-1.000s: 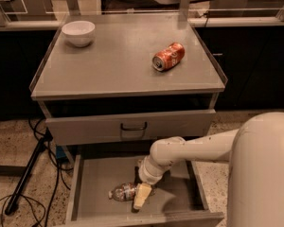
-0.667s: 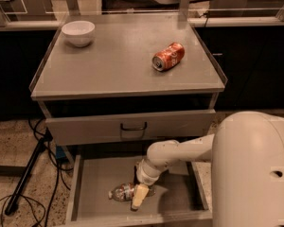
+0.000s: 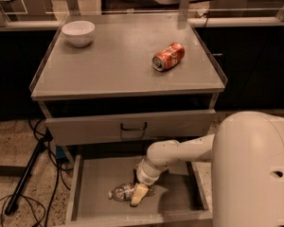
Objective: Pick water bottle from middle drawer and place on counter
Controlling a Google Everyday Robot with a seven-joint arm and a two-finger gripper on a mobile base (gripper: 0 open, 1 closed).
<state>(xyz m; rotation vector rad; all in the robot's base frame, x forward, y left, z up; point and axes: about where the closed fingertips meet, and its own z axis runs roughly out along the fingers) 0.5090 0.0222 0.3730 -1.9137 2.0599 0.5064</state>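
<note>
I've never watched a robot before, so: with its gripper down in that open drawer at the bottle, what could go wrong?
The water bottle lies on its side in the open middle drawer, beneath the gripper; it could roll or slip away. Lifting out, the arm might hit the drawer front above. On the counter, the soda can could get bumped.

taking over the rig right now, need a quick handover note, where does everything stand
Gripper: down inside the open drawer, right at the bottle; grip not confirmed.
Bottle: lying on its side on the drawer floor, near the front, not lifted.
Counter: holds a bowl at back left and a can on its side toward the right; bare surface between them and along the front.
Done: drawer is open, arm has reached the bottle.
Left: secure the grip, lift the bottle out, set it on the counter away from the can and bowl.
</note>
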